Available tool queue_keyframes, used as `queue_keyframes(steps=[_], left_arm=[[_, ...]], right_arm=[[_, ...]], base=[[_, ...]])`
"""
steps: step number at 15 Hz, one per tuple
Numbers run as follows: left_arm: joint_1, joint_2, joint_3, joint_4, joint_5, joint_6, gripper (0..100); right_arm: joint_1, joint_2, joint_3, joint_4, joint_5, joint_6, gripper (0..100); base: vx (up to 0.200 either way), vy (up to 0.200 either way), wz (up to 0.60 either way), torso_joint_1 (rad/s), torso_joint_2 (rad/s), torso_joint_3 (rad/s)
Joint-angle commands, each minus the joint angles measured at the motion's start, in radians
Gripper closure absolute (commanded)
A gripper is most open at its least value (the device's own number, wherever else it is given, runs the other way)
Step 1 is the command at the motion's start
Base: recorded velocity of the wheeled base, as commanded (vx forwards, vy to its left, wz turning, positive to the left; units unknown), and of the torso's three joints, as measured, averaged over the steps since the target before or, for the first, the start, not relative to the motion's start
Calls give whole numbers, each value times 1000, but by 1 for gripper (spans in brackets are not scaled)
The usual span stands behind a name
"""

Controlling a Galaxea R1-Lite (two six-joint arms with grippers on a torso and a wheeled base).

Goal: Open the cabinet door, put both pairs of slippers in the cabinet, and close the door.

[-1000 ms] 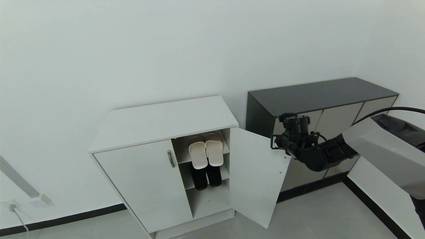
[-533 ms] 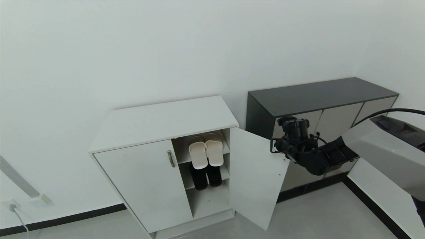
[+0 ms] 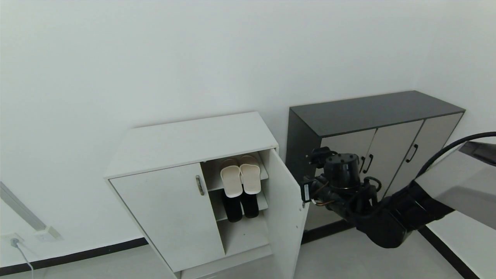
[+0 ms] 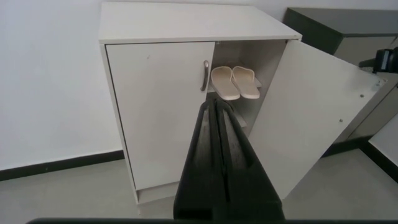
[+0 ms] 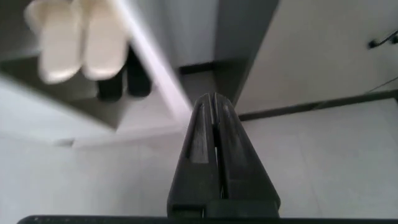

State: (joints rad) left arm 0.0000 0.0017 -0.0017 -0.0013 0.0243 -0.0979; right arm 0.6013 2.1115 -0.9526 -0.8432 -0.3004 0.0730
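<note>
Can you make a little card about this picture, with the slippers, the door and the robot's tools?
Cabinet: white cabinet, left door shut, right door open
Cream slippers: upper shelf inside
Black slippers: shelf just below
Right tool: shut, close to the right door's free edge
Left tool: shut, out in front of the cabinet
Left to do: close the right door

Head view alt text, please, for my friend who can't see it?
A white cabinet stands with its right door half open, the right gripper close by the door's outer side. Inside, cream slippers sit on the upper shelf, black slippers on the shelf below; a dark cabinet stands alongside.
</note>
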Motion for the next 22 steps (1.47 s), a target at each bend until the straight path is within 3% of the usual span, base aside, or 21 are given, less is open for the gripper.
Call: queue_keyframes(steps=[1, 5, 11, 17, 19, 22], left_arm=[[0, 0, 0, 0, 0, 0, 100], [0, 0, 0, 0, 0, 0, 100], [0, 0, 0, 0, 2, -2, 100], [0, 0, 0, 0, 2, -2, 100], [0, 0, 0, 0, 2, -2, 100], [0, 0, 0, 0, 2, -2, 100]], right_arm=[[14, -50, 106, -94, 6, -70, 100], [22, -45, 138, -214, 43, -104, 100], [25, -48, 153, -254, 43, -199, 100], [32, -31, 169, -277, 67, -200, 100], [26, -19, 196, -321, 132, -202, 100], [26, 18, 193, -358, 144, -206, 100]], base=[[0, 0, 0, 0, 0, 0], [0, 0, 0, 0, 0, 0], [0, 0, 0, 0, 0, 0], [0, 0, 600, 113, -227, -124], [0, 0, 0, 115, -293, -141], [0, 0, 0, 14, -25, -15]])
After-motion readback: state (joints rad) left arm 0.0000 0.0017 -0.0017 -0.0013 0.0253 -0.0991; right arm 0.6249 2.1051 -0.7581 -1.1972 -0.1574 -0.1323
